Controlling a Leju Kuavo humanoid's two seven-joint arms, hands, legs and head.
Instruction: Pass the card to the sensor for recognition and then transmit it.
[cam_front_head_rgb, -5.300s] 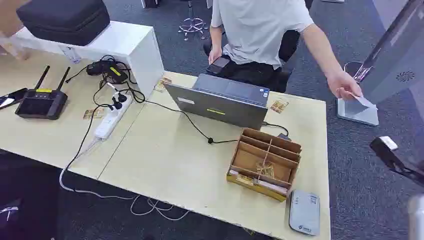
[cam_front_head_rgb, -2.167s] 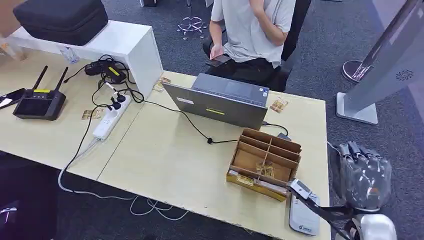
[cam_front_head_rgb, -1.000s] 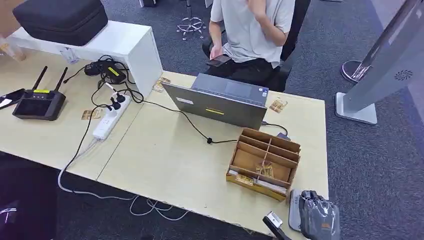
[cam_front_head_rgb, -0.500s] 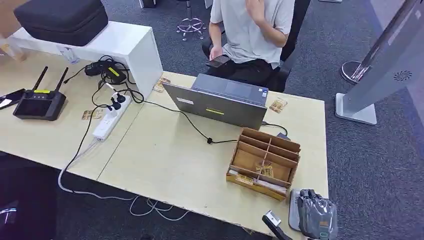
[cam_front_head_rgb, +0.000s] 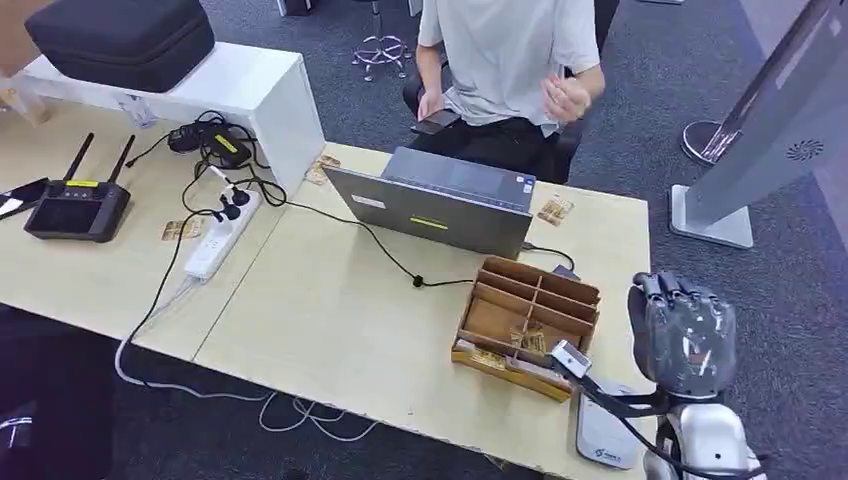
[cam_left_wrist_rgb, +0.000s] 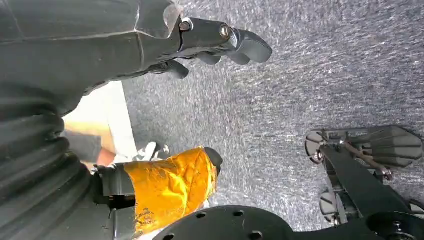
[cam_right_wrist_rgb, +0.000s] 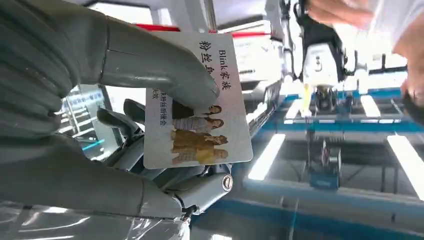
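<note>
Flanking the raised right hand (cam_front_head_rgb: 684, 340): wooden organizer (cam_front_head_rgb: 530, 322), grey reader (cam_front_head_rgb: 606, 437) below.

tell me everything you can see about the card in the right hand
The card is a thin, glossy white rectangle with rounded corners. It carries the word "Blink", lines of Chinese print and a picture of a small group of people in yellowish clothes. It looks flat and undamaged. The right hand holds it: the thick grey thumb presses on its printed face, darker fingers back it from behind. Most of its face is uncovered.
</note>
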